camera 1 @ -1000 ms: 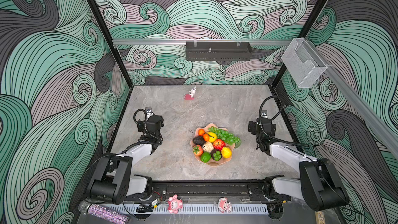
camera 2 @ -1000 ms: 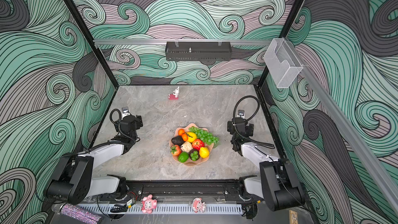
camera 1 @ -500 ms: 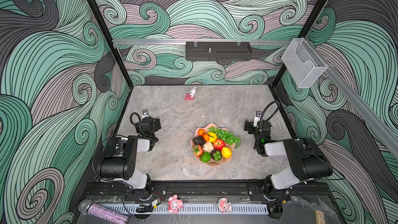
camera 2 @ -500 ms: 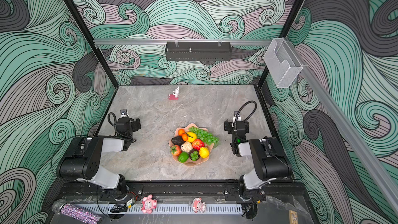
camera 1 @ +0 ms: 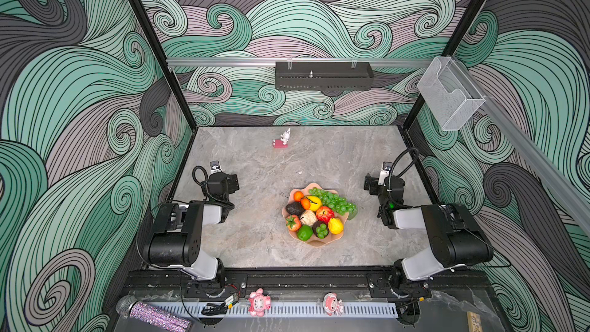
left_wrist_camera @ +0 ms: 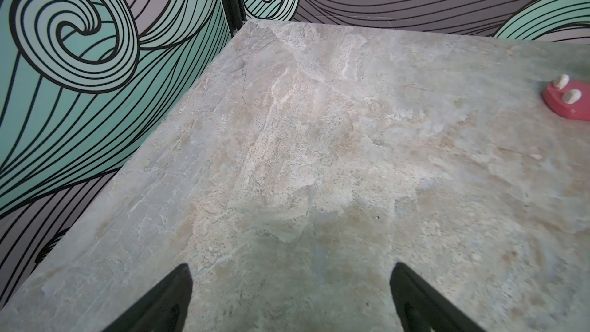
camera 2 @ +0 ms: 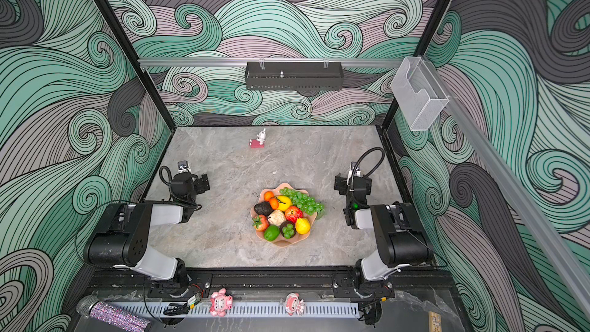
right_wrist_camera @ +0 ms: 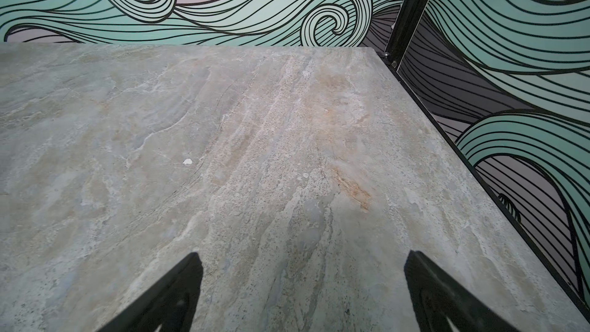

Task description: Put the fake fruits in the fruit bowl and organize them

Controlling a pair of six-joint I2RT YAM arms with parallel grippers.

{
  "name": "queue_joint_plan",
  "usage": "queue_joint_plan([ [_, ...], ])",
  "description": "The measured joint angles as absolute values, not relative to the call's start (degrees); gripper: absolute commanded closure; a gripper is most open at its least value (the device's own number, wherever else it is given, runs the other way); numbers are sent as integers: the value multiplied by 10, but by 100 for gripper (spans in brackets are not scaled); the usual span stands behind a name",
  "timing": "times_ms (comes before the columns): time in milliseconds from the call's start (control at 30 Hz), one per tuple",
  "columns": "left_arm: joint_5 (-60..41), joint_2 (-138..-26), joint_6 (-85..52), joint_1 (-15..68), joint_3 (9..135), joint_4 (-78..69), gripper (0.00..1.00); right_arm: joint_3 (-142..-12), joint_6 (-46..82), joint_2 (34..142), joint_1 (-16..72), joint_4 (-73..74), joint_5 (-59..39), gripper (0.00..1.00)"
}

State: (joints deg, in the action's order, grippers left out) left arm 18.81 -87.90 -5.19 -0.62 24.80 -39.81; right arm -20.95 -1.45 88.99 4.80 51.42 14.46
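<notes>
bowl: salmon-pink matte fruit bowl [camera 1: 314,244], wavy petal rim, just below centre in both top views.
contents: fake fruits [camera 1: 309,217] heaped inside, glossy; green grapes [camera 1: 335,201] spill over its right rim.
left gripper [left_wrist_camera: 291,269]: released, jaws wide, empty, well left of the bowl.
right gripper [right_wrist_camera: 303,256]: released, empty, well right of it.
surface: grey veined stone-look table [camera 1: 255,167].
room: walls [camera 1: 319,11] of teal and mauve swirls.

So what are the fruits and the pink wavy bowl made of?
The fruits look like glossy plastic: bright shiny spots sit on the apple and lemon. The fruit bowl looks matte, with no shine on its wavy rim; plastic or ceramic, I cannot tell.
</notes>
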Motion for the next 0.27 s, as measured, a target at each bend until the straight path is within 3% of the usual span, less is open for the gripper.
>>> queue_joint_plan([
  [267, 188, -879, -52, -6, 248, -398, 1, -216, -10, 890, 36, 501, 127, 1],
])
